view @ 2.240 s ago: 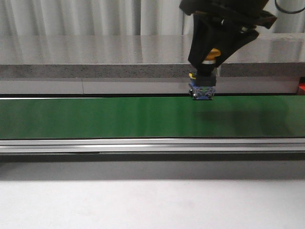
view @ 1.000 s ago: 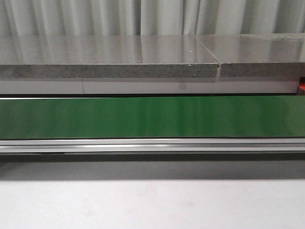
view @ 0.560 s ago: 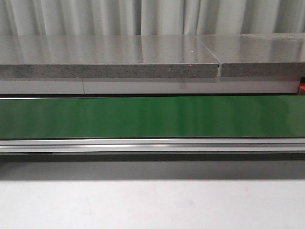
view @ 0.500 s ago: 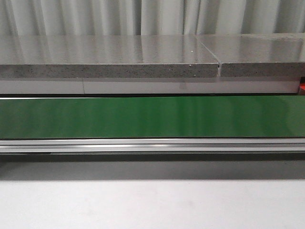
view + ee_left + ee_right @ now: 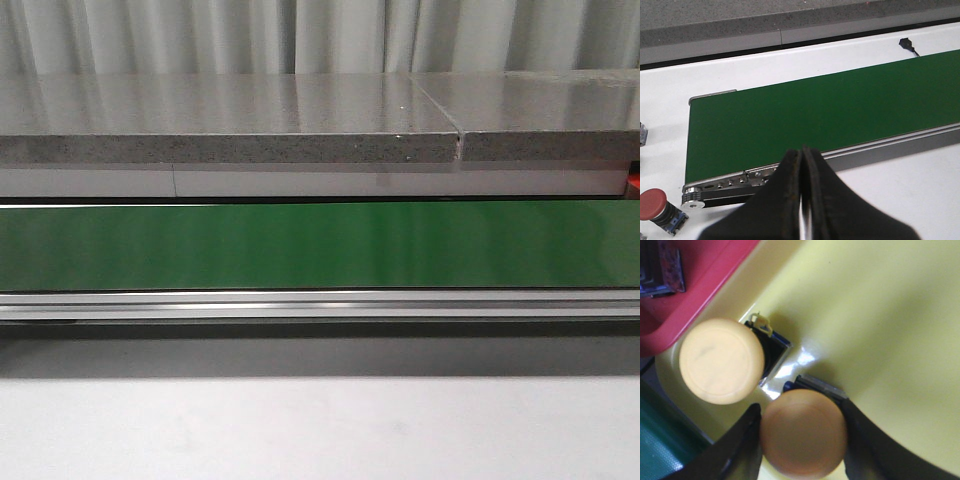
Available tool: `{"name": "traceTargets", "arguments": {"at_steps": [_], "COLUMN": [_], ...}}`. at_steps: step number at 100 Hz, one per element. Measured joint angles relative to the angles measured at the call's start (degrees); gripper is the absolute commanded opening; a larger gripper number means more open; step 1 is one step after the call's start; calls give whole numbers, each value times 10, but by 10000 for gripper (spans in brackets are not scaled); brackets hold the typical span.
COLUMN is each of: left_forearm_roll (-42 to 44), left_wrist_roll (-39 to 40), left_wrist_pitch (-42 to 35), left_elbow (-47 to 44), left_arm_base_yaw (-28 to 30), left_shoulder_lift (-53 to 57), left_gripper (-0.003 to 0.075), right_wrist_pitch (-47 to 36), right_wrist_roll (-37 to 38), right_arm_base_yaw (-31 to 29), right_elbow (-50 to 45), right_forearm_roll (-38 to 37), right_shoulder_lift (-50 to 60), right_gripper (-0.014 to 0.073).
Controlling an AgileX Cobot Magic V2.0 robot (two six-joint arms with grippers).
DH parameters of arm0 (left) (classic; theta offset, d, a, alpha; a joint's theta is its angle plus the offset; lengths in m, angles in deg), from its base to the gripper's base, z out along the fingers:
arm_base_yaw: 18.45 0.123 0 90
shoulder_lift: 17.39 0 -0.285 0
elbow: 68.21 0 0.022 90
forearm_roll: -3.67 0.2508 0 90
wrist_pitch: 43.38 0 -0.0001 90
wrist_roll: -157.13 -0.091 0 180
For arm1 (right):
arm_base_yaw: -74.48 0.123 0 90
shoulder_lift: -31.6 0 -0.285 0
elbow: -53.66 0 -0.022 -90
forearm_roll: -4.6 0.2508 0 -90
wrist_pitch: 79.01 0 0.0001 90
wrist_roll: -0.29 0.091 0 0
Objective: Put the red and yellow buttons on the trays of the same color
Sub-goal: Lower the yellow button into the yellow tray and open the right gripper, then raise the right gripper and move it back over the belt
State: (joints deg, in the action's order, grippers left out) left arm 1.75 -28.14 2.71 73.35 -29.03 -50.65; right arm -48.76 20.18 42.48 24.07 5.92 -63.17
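My right pincer [image 5: 802, 450] is pinching a yellow mushroom-capped push button [image 5: 803, 433], one dark finger on each side of its cap, and it hangs over the floor of the glossy yellow plastic tray [image 5: 880, 315]. As I judge it, the step in hand is the set-down. To do it well I should lower until the button's base meets the tray floor, spread the fingers only then, and lift straight off so the cap is not dragged sideways. The risk I see is the neighbour: a second, paler yellow push button [image 5: 721, 360] already sits in this tray just beside mine, its dark base showing under the cap, so I should release a little apart from it and keep my finger from knocking it.

Next to the yellow tray lies the red plastic tray [image 5: 695, 295]; a dark blue button base [image 5: 662, 262] shows in it, but its cap is cut off by the frame, so I cannot tell its colour.

My left pincer [image 5: 802, 192] is pressed together on nothing, over the white surface [image 5: 905, 185] near the end of the green conveyor belt [image 5: 825, 115]. A red mushroom-capped push button [image 5: 655, 207] waits on the surface beside the belt's end roller, so the red work looks unfinished. In the front view the belt is bare.
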Motion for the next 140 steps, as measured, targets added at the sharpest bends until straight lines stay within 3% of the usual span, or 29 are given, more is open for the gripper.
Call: {"name": "traceTargets", "arguments": {"at_steps": [17,26,64,99,111,123,132,140], "left_forearm_roll": [0,0,0,0,0,0,0,0], "left_wrist_roll": [0,0,0,0,0,0,0,0], "left_wrist_pitch": [0,0,0,0,0,0,0,0], "left_elbow": [0,0,0,0,0,0,0,0], "left_arm_base_yaw": [0,0,0,0,0,0,0,0], "left_shoulder_lift": [0,0,0,0,0,0,0,0], "left_gripper": [-21,-21,-21,-21,-21,-21,-21,-21], "right_wrist_pitch": [-5,-5,-4,28,41,43,50,56], "right_wrist_roll": [1,1,2,-1,-22,-52,-70,-79], "right_arm_base_yaw": [0,0,0,1,28,91,144,189], "right_elbow": [0,0,0,0,0,0,0,0], "right_forearm_roll": [1,4,6,7,7,7,7,6], "right_shoulder_lift": [0,-1,5,105,140,164,171,171], "right_gripper": [442,495,489,489,489,484,413,267]}}
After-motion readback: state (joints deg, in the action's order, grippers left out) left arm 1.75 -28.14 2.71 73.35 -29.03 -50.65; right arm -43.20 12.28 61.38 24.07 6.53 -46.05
